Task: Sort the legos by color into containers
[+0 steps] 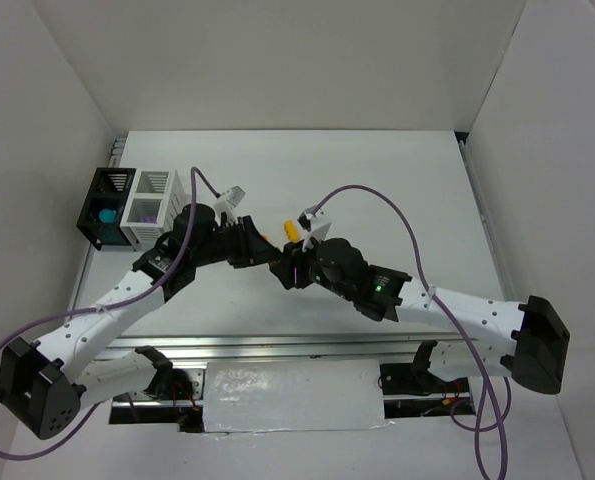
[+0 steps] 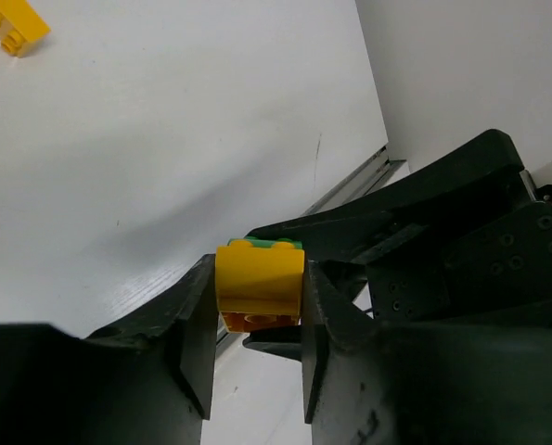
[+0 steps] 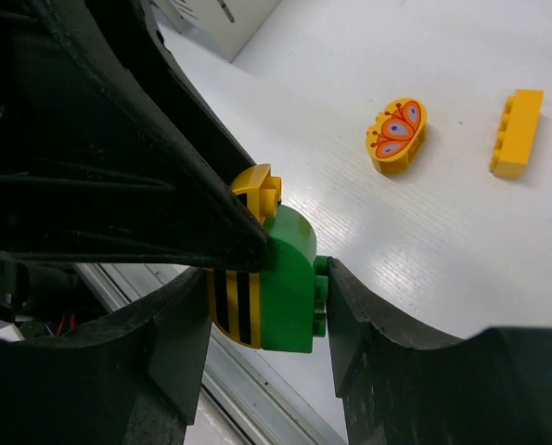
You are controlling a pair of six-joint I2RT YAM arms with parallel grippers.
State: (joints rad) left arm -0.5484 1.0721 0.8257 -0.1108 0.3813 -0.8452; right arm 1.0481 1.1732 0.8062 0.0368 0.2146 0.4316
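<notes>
Both grippers meet over the table's middle on one cluster of joined legos. My left gripper [image 2: 257, 292] is shut on its yellow brick [image 2: 259, 276]; a green edge [image 2: 276, 244] shows behind and an orange piece [image 2: 255, 321] below. My right gripper [image 3: 268, 301] is shut across the green brick [image 3: 292, 278] and a yellow black-striped piece [image 3: 229, 311]. In the top view the left gripper [image 1: 255, 248] and right gripper [image 1: 287, 268] touch tips. The black bin [image 1: 105, 205] holds a teal piece and the white bin [image 1: 153, 203] a purple one, at the far left.
A loose yellow brick [image 3: 517, 133] and an orange butterfly-printed piece [image 3: 396, 136] lie on the table beyond the grippers. The yellow brick also shows in the top view [image 1: 291, 230] and the left wrist view [image 2: 12, 24]. Purple cables arch over both arms. White walls enclose the table.
</notes>
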